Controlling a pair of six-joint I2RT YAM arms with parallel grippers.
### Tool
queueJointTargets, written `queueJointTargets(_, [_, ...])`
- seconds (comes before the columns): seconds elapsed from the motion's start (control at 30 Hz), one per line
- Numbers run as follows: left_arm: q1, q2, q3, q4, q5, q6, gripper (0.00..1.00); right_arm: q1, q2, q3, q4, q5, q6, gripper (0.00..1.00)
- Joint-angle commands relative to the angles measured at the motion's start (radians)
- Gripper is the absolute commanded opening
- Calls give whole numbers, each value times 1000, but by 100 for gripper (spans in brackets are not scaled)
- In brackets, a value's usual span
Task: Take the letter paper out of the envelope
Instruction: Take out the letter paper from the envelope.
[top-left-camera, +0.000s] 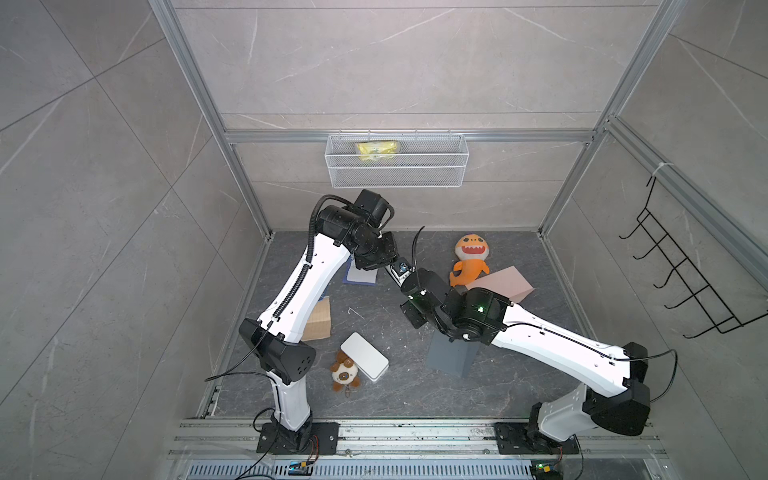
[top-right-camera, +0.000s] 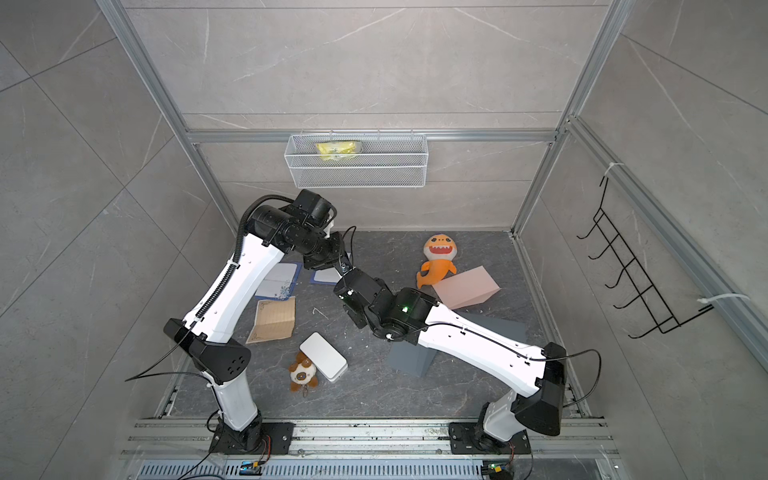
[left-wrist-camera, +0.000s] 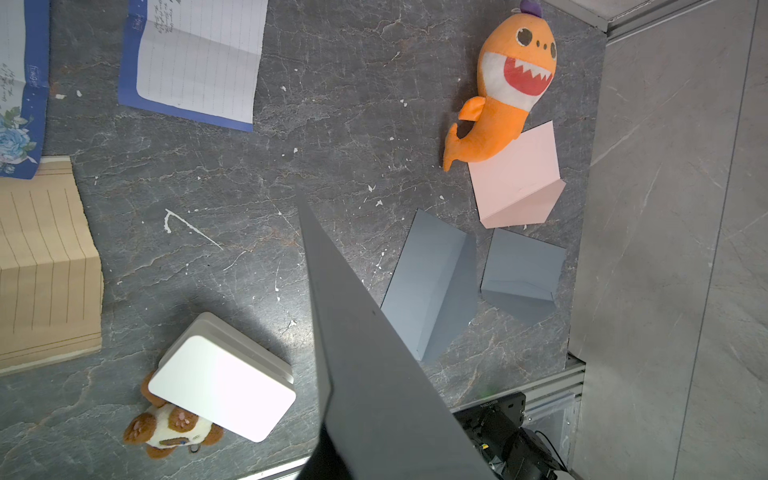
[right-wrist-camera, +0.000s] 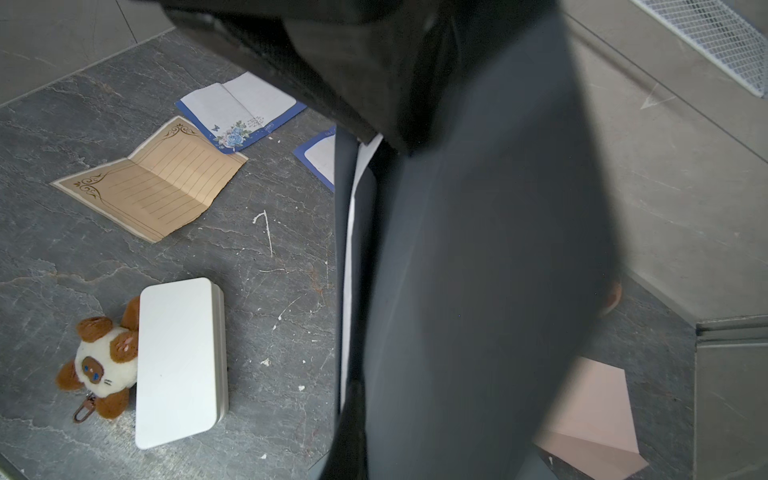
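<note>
1. Left gripper (top-left-camera: 388, 258): its fingers are part open and just visible at the envelope. In the left wrist view the dark grey envelope (left-wrist-camera: 374, 374) runs straight out from where the fingers sit. In the right wrist view the gripper's black body sits on the envelope's far end, but it is not yet clamped on the envelope.
2. Right gripper (top-left-camera: 400, 272): closed right down, nose to nose with the left gripper in both top views. Its fingers are hidden behind the envelope, so I can't tell what they pinch.
3. Letter paper (right-wrist-camera: 347, 291): a thin white strip in the envelope's open edge, just past the right fingers. It is inside, not out yet.
4. The envelope is held up off the table (left-wrist-camera: 332, 124), edge-on to the left fingers.
5. On the table, below and well apart from both sets of fingers:
   - blue-bordered sheet (left-wrist-camera: 195, 62)
   - tan lined sheet (right-wrist-camera: 153, 178)
   - white case (left-wrist-camera: 220, 386)
</note>
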Motion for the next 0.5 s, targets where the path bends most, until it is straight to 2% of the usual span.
queueJointTargets(0.0, [-1, 20, 15, -42, -21, -14, 20, 21, -4, 42, 87, 97, -16, 0])
queueJointTargets(0.27, [-1, 12, 19, -70, -89, -32, 24, 42, 5, 30, 94, 268, 3, 0])
queueJointTargets(0.47, [-3, 13, 19, -60, -102, -60, 25, 88, 25, 30, 130, 325, -14, 0])
